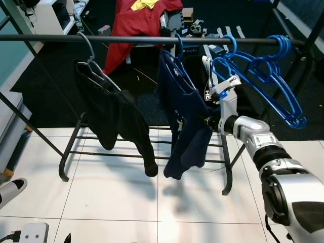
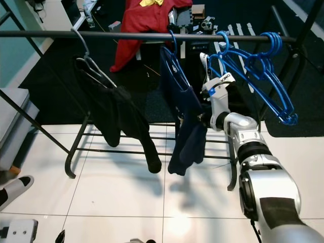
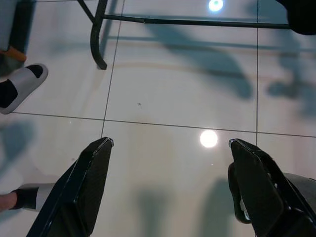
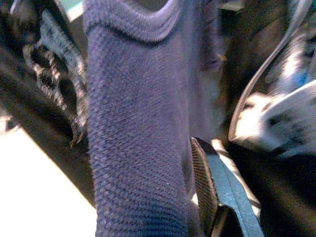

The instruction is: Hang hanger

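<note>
**Navy garment on a blue hanger, hooked over the rail**

The blue hanger (image 1: 178, 50) is hanging from the black rail (image 1: 126, 38) of the clothes rack (image 1: 71, 152), its hook curling over the bar and its long axis running down and toward the camera, to the robot's right, so the shoulders are slanting rather than lying square to the rail. It is carrying a navy garment (image 1: 185, 116) that is drooping in loose folds below the rail, its lower end dangling over the rack's low crossbars.

The right end effector (image 1: 208, 121) is reaching up beside the garment, pressed against the cloth at about mid height. In the right wrist view the knit navy fabric is lying right across the lens with one black finger (image 4: 210, 192) showing just beside it (the other finger is hidden behind the cloth, so I cannot tell how far the fingers are apart or whether they are pinching anything).

To the robot's left on the same rail, a grey hanger (image 1: 91, 61) is holding a black garment (image 1: 114, 119). To the right, a bunch of empty blue hangers (image 1: 273, 76) is hanging together near the rail's end.

The left end effector (image 3: 168, 182) is hanging idle over the white tiled floor (image 3: 173, 98), its two fingers spread wide with nothing between them. A slipper (image 3: 19, 89) is lying on the tiles near the rack's foot.
</note>
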You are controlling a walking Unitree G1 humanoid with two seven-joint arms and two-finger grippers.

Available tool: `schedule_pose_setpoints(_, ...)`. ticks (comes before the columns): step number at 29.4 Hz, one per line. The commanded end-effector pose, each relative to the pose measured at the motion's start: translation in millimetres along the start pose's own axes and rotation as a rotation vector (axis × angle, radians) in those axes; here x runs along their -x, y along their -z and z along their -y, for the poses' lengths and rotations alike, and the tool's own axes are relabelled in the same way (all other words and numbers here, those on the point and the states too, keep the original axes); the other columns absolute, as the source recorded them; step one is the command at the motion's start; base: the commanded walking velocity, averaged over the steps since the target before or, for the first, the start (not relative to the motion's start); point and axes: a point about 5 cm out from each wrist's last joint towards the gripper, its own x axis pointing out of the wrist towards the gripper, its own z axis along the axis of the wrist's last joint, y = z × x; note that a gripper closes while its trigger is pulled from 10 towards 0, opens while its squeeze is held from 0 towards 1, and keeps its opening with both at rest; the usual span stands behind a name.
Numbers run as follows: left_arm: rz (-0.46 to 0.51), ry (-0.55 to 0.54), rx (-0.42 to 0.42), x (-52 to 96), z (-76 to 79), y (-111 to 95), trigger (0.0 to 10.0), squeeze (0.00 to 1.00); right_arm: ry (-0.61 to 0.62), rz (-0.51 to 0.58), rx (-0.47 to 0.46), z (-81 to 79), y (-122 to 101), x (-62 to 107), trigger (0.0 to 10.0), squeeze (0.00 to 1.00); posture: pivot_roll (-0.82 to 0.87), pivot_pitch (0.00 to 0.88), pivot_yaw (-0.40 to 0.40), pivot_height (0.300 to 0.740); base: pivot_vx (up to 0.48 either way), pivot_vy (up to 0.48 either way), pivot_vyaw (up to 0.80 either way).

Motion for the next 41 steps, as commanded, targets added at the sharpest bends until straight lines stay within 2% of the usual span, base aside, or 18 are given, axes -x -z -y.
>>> schedule_pose_setpoints(1,-0.039,-0.006,0.001,4.2,0.9,10,10.0,0.0,0.03,0.035,-0.014,4.0,-4,1.6,0.0,0.0,0.09,0.172,0.053,0.74,0.0,0.0,0.0)
schedule_pose_setpoints(6,-0.034,0.003,0.018,-2.3,9.2,11,10.0,0.0,0.046,0.093,-0.054,9.6,-14,4.6,0.0,0.0,0.07,0.157,0.046,0.74,0.0,0.0,0.0)
schedule_pose_setpoints(21,-0.027,0.005,0.029,-7.1,14.6,11,10.0,0.0,0.078,0.089,-0.052,12.6,-13,6.0,0.0,0.0,0.06,0.151,0.04,0.74,0.0,0.0,0.0)
schedule_pose_setpoints(22,-0.026,0.005,0.029,-7.5,14.3,12,10.0,0.0,0.093,0.066,-0.053,10.9,-6,5.0,10.0,0.0,0.06,0.151,0.039,0.74,0.0,0.0,0.0)
schedule_pose_setpoints(25,-0.026,0.004,0.03,-7.5,14.2,12,10.0,0.0,0.097,0.06,-0.053,10.4,-5,4.8,10.0,0.0,0.06,0.151,0.039,0.74,0.0,0.0,0.0)
schedule_pose_setpoints(26,-0.026,0.004,0.03,-7.6,14.1,12,10.0,0.0,0.077,0.057,-0.048,8.1,-3,4.1,10.0,1.0,0.06,0.151,0.038,0.74,0.0,0.0,0.0)
schedule_pose_setpoints(30,-0.025,0.001,0.028,-5.9,12.1,12,10.0,0.0,0.062,0.066,-0.04,3.1,-5,0.2,10.0,1.0,0.07,0.157,0.039,0.74,0.0,0.0,0.0)
schedule_pose_setpoints(31,-0.025,0.0,0.028,-5.7,11.7,12,10.0,0.0,0.067,0.06,-0.039,2.6,-5,-0.6,10.0,0.71,0.07,0.157,0.039,0.74,0.0,0.0,0.0)
schedule_pose_setpoints(32,-0.024,0.0,0.026,-5.1,11.4,12,10.0,0.0,0.079,0.052,-0.037,2.7,-6,-1.5,10.0,0.0,0.08,0.161,0.037,0.74,0.0,0.0,0.0)
schedule_pose_setpoints(36,-0.022,-0.002,0.024,-3.3,10.1,12,10.0,0.0,0.097,0.048,-0.031,2.1,-10,-3.9,10.0,0.0,0.08,0.166,0.036,0.74,0.0,0.0,0.0)
schedule_pose_setpoints(41,-0.023,-0.004,0.022,-1.3,9.3,13,10.0,0.0,0.068,0.084,-0.071,-2.0,-17,-7.5,10.0,0.0,0.09,0.171,0.037,0.74,0.0,0.0,0.0)
